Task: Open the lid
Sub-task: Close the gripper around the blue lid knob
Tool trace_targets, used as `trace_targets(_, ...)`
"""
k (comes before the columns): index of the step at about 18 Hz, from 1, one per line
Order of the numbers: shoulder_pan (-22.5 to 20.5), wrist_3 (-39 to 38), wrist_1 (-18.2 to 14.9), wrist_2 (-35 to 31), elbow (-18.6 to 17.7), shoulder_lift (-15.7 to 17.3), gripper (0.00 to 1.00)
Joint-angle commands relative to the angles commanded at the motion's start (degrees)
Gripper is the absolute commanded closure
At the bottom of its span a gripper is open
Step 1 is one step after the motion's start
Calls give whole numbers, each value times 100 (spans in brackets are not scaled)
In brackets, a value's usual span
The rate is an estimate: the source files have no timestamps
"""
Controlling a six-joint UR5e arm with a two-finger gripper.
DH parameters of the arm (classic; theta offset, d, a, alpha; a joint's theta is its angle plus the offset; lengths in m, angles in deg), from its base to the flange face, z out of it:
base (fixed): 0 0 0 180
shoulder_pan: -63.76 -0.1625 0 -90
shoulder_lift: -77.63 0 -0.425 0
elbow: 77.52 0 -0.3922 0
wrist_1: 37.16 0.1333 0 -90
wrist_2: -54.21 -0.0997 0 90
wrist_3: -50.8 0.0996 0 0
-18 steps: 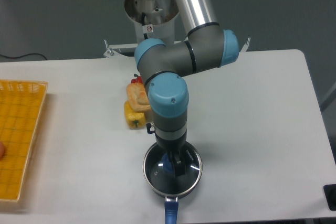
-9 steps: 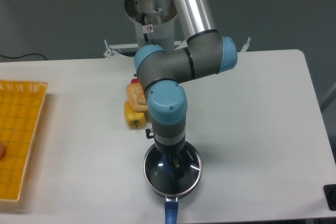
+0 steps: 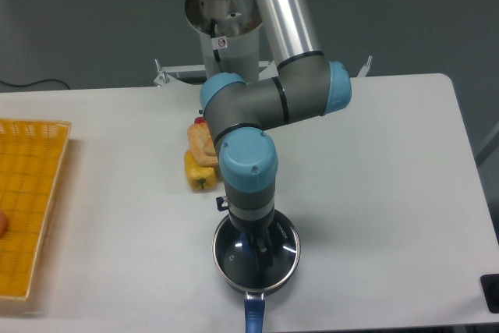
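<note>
One rigid, breakable glass lid sat on the saucepan, so we judged its blue knob the only sound hold, where the gripper hung, jaws' spacing unreadable.

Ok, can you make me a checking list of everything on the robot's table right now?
Surface: white table, mostly bare on the right side.
Job's things: lid with its blue knob sits on the saucepan, whose blue handle points toward the near edge.
Clutter: toy foods (yellow, tan and a bit of red) huddle behind the pan; yellow basket at the left edge.
Grippers: tool is down at the lid's knob; whether it is shut cannot be told.
Cables: a black cable lies at the far left behind the table.
Surroundings: grey wall; a dark thing at the right edge, unclear.
</note>
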Motion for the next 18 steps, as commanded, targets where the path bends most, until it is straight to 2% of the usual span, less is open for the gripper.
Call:
trace_targets(14,-18,0,-26,-18,-9,-35,0)
trace_targets(18,-18,-87,-26,17,-35,-44,4)
